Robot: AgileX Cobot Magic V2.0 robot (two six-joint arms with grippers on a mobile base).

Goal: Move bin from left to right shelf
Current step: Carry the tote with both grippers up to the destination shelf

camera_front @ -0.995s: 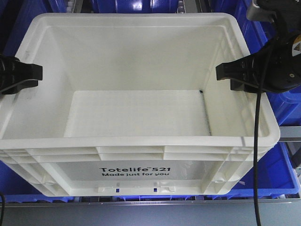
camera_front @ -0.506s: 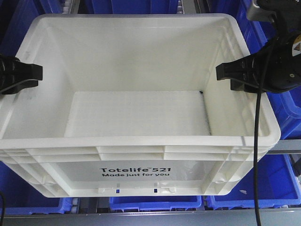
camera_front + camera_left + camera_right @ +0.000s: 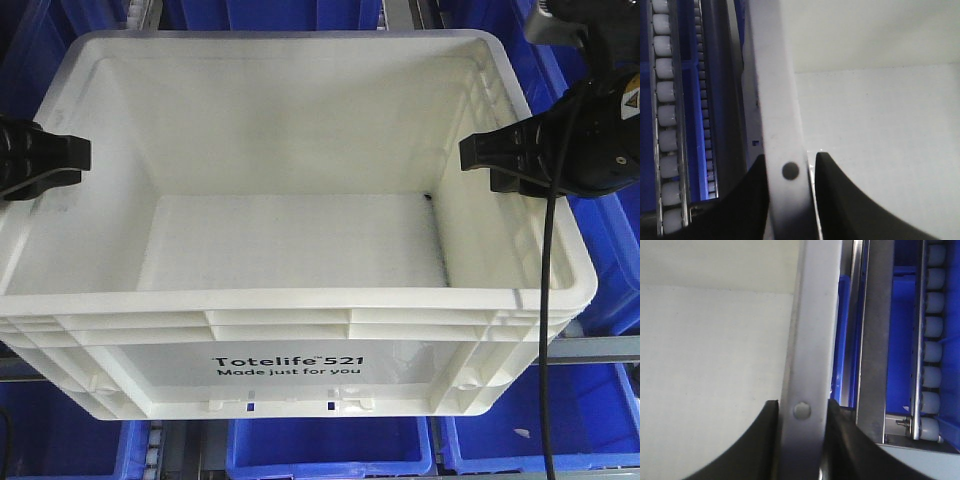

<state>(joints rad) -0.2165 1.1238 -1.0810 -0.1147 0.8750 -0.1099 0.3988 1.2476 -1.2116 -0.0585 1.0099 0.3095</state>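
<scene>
While the left gripper (image 3: 788,187) is clenched over the left rim of the bin (image 3: 300,330) — one black finger outside the wall, one inside — the right gripper (image 3: 801,425) grips the opposite rim the same way. The white crate sits level between them, printed side toward the front camera, above blue bins (image 3: 330,445) and a grey shelf rail (image 3: 600,348)

white bin (image 3: 300,250) with black print, black end effectors (image 3: 45,158) (image 3: 500,155), blue bins (image 3: 330,445), grey rollers (image 3: 664,115)
</scene>
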